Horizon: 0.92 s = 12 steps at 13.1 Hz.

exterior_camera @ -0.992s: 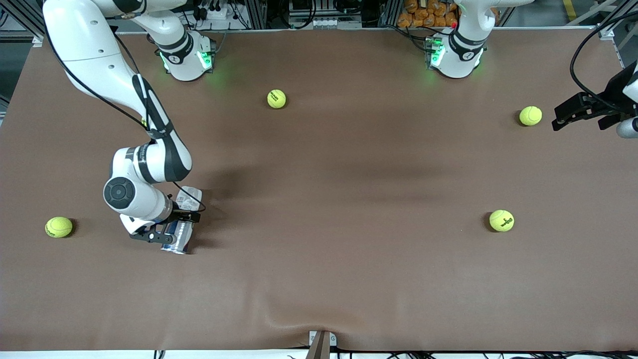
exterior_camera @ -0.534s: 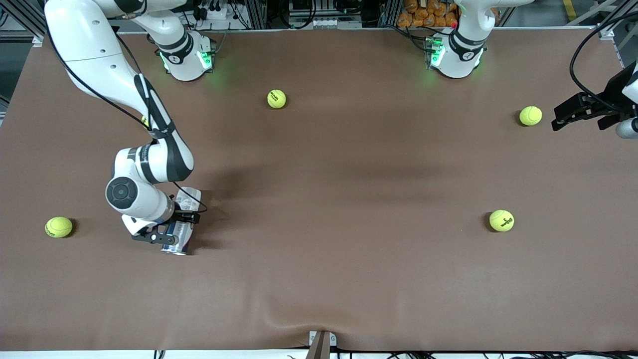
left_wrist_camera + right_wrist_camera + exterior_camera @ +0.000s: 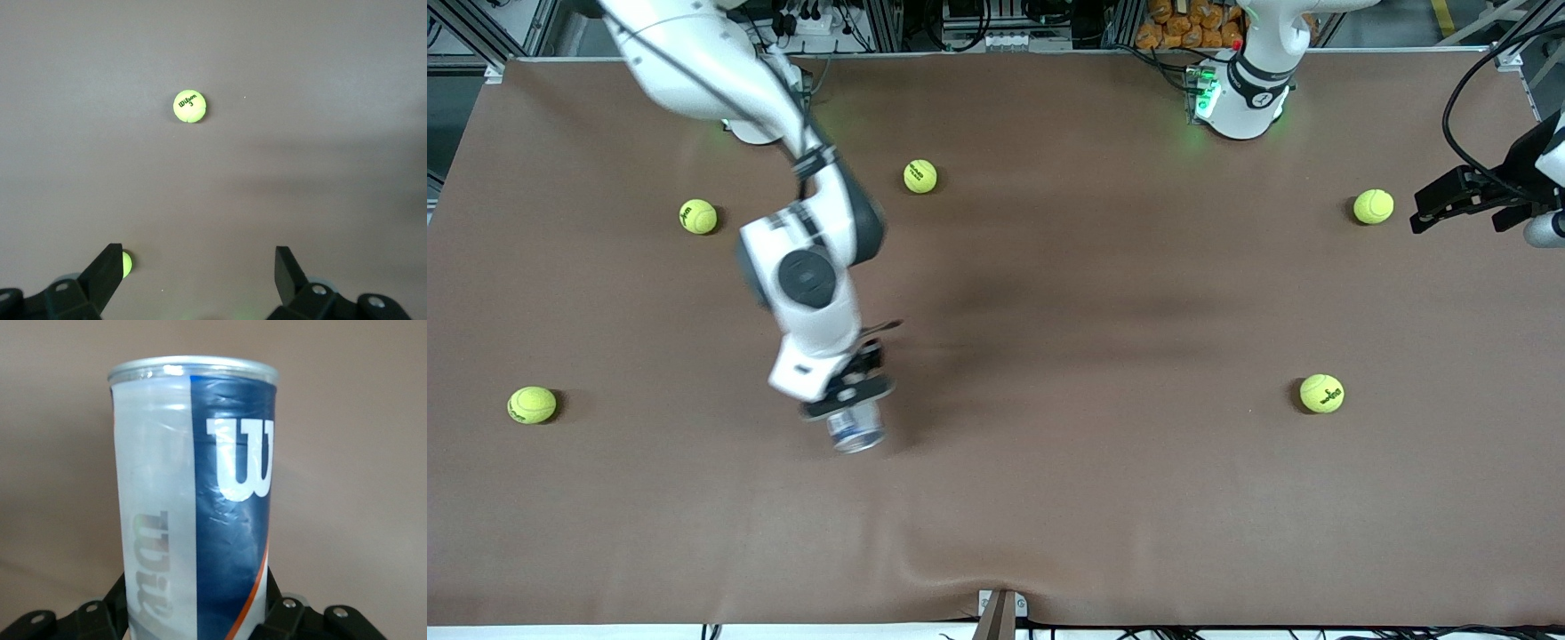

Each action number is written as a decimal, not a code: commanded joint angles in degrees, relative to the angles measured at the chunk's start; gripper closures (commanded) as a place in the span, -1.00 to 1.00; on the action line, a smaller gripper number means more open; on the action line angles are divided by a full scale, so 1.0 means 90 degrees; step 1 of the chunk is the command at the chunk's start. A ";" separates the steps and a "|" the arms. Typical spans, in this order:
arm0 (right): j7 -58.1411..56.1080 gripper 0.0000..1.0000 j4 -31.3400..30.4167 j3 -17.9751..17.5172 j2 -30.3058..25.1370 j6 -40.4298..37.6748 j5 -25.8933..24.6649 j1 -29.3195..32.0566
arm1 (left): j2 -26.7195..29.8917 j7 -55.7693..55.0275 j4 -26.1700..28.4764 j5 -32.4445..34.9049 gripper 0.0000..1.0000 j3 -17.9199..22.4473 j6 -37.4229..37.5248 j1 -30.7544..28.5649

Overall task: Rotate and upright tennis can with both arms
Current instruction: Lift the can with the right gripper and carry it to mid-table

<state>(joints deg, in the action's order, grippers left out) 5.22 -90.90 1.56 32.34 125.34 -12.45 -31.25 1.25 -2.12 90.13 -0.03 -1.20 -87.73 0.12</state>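
My right gripper is shut on the tennis can, whose silvery rim end sticks out below the fingers over the brown table, toward the right arm's end. The right wrist view shows the can with its white-and-navy "W" label, gripped low on its body by the black fingers. The right gripper hides the rest of the can's length. My left gripper waits open at the left arm's end of the table, beside a tennis ball. Nothing lies between the fingers of the left gripper.
Several yellow-green tennis balls lie scattered. The left wrist view shows one ball on the cloth and another beside a finger. A wrinkle in the cloth runs near the front edge.
The right gripper closed on the can, raised it off the cloth and swung it toward the table's middle. A ball the arm had hidden now shows. The left arm has not moved.
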 commanded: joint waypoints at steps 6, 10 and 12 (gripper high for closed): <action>-0.2960 -0.54 0.0227 0.0081 0.0790 0.1617 -0.0794 -0.2092 | 0.0008 0.0352 0.0025 -0.0133 -1.00 -0.0004 -0.0028 -0.0033; -0.3313 -0.55 0.0227 0.0081 0.1210 0.1786 -0.0814 -0.2572 | -0.0099 0.0421 0.0190 -0.0454 -1.00 0.0006 -0.0038 -0.0043; -0.3314 -0.60 0.0227 0.0081 0.1347 0.1806 -0.0804 -0.2572 | -0.0148 0.0421 0.0240 -0.0524 -1.00 0.0006 -0.0106 -0.0033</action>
<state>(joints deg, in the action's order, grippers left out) -23.30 -90.51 1.64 42.59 141.01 -18.22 -54.25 0.24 0.25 91.77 -3.52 -1.19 -87.88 0.12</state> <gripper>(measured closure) 0.220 0.000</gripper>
